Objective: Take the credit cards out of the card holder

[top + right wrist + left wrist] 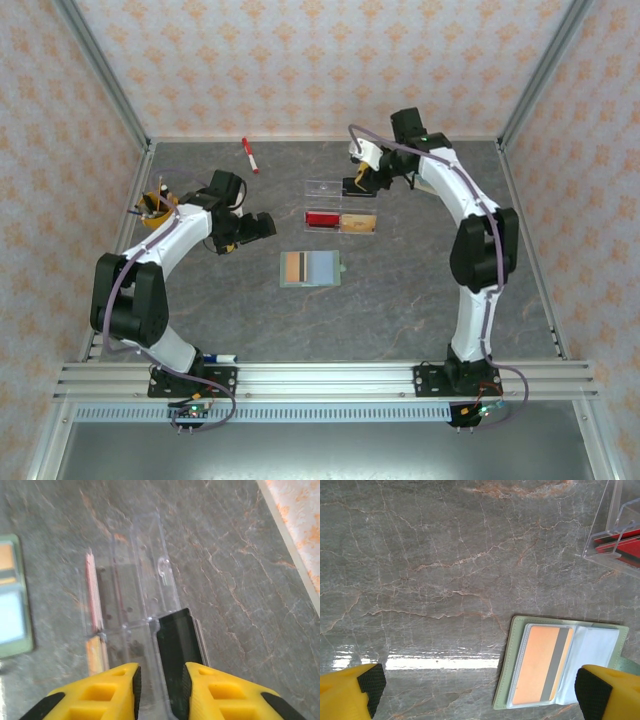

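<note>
Card holder: pale green-grey folding card holder (311,269) lies open on the grey bench (420,300), orange plastic card (542,665) in its pocket
Right gripper (161,675): jaws slightly apart over dark card (175,640) in clear plastic tray (145,580)
Left gripper (482,690): jaws wide apart
Advice: open fully, rise straight, card stays settled

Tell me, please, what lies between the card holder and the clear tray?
Bare table, seen in the top view, separates card holder and clear tray.
</note>
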Available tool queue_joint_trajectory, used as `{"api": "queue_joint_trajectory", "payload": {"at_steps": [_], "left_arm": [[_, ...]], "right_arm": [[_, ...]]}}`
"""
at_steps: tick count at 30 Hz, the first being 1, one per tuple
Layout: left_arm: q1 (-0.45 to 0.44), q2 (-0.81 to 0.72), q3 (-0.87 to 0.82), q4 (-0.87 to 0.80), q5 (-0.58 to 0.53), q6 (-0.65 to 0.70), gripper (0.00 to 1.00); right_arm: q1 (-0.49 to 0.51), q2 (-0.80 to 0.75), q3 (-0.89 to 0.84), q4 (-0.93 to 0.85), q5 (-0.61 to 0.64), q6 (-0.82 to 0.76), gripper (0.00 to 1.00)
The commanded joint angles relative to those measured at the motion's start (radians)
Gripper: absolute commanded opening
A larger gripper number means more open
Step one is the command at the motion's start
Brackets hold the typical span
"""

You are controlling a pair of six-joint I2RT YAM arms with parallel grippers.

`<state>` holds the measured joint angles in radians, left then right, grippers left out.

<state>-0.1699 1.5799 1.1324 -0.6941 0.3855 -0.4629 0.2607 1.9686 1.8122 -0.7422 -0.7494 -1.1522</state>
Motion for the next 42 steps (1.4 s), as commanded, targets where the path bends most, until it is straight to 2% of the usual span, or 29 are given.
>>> {"api": "queue_joint_trajectory", "payload": {"at_steps": [1, 4, 10, 11, 14, 18, 21, 27, 34, 42], "left_arm": [[0.001, -0.049, -0.037, 0.033, 0.011, -0.008, 1.00], [0.000, -0.077, -0.075, 0.061, 0.029, -0.022, 1.00], [-0.002, -0.142, -0.154, 0.108, 0.067, -0.038, 1.00], [-0.002, -0.154, -0.167, 0.113, 0.071, -0.040, 1.00], [-0.003, -0.188, -0.206, 0.134, 0.079, -0.049, 1.00], [-0.007, -0.221, -0.246, 0.160, 0.091, -0.065, 1.00], [-0.014, -0.236, -0.268, 0.181, 0.101, -0.066, 1.00], [-0.050, -0.210, -0.268, 0.212, 0.100, -0.113, 1.00], [-0.080, -0.171, -0.284, 0.284, 0.050, -0.207, 0.98], [-0.118, -0.108, -0.283, 0.337, 0.079, -0.246, 0.87]], "right_arm": [[-0.002, -0.119, -0.126, 0.143, -0.109, 0.163, 0.33], [0.030, -0.201, -0.257, 0.248, -0.096, 0.322, 0.37], [0.142, -0.307, -0.447, 0.407, 0.083, 0.733, 0.44], [0.155, -0.309, -0.460, 0.402, 0.076, 0.808, 0.44], [0.201, -0.301, -0.500, 0.394, 0.056, 0.969, 0.46], [0.282, -0.250, -0.517, 0.380, 0.097, 1.151, 0.45], [0.328, -0.213, -0.571, 0.489, 0.100, 1.376, 0.42], [0.402, -0.173, -0.642, 0.667, 0.101, 1.681, 0.42], [0.420, -0.091, -0.688, 0.757, 0.105, 1.892, 0.42], [0.422, -0.032, -0.688, 0.757, 0.073, 1.910, 0.42]]}}
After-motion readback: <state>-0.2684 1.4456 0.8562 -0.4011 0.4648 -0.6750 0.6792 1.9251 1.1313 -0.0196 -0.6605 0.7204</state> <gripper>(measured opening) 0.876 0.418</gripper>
